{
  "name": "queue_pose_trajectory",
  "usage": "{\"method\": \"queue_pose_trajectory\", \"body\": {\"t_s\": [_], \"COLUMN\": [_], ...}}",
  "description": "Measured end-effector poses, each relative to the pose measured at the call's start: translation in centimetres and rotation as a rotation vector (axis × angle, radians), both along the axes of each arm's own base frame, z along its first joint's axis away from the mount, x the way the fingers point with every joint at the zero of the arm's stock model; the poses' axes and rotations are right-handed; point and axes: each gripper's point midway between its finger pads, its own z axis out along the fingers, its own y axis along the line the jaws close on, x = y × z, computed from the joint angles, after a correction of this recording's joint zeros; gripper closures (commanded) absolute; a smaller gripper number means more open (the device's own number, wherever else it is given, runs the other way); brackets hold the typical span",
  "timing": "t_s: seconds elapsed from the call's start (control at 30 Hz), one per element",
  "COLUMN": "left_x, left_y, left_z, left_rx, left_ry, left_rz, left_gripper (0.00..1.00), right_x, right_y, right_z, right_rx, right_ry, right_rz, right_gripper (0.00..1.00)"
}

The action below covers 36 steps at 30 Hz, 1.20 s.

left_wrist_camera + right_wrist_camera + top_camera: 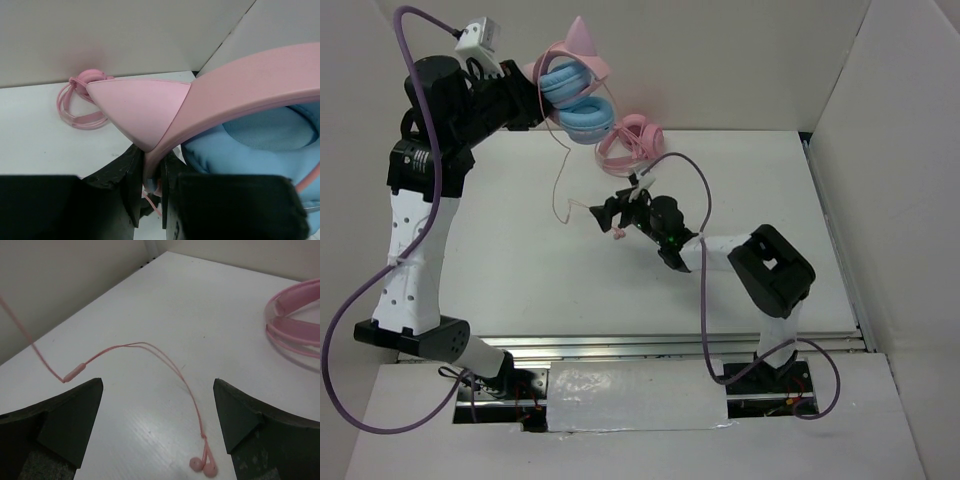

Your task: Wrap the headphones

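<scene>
From the overhead camera, I saw the left gripper raised high at the back left, holding the headphones in the air over the far edge of the table, their blue ear cups stacked and a cat ear pointing up; the thin pink cable hung down from them towards the table, then bent across to the right gripper, which sat low near the table's middle; the all-pink headphones lay on the table near the back wall, just behind that gripper. On the left wrist camera, the left gripper was clamped together on the pink headband just below the cat ear, with a blue ear cup to the right; the all-pink headphones lay beyond on the table. On the right wrist camera, the right gripper had its fingers spread wide apart, gripping nothing; the cable lay on the table between them, running from an inline piece as two strands to two small pink buds; past the inline piece it rose off the table at the left; the all-pink headphones lay at the right edge.
</scene>
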Motion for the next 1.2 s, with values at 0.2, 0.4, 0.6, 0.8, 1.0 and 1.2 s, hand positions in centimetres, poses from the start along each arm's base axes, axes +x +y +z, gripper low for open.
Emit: {"method": "queue_pose_trajectory", "body": {"t_s": [0.2,0.4,0.6,0.8,1.0,1.2], "left_x": [-0.6,-1.2,-1.0,-1.2,-1.9,-2.4], "left_y": [0.1,0.7,1.7,1.6,1.7,1.7], "left_z": [2.0,3.5,3.4,3.1,2.8,2.9], "left_rx": [-0.019,-0.027,-0.026,-0.021,0.003,0.022], "left_ry": [-0.035,-0.078,-0.072,-0.068,-0.079,-0.093], "left_rz": [-0.033,-0.051,-0.042,-0.066,-0.080,-0.091], "left_gripper": [1.00,1.00,1.00,1.00,1.00,1.00], "right_x": [3.9,2.6,-0.8,-2.0,-2.9,-4.3], "right_y": [3.8,5.9,3.6,-1.0,-3.6,-3.9], "right_z": [1.1,0.5,-3.2,-3.1,-1.8,-0.3], "right_rx": [-0.025,-0.088,-0.279,-0.406,-0.521,-0.592], "right_ry": [-0.006,0.036,0.071,-0.038,-0.210,-0.347], "right_rz": [0.133,0.249,0.251,0.186,0.098,0.115], "right_gripper": [0.00,0.00,0.00,0.00,0.00,0.00]}}
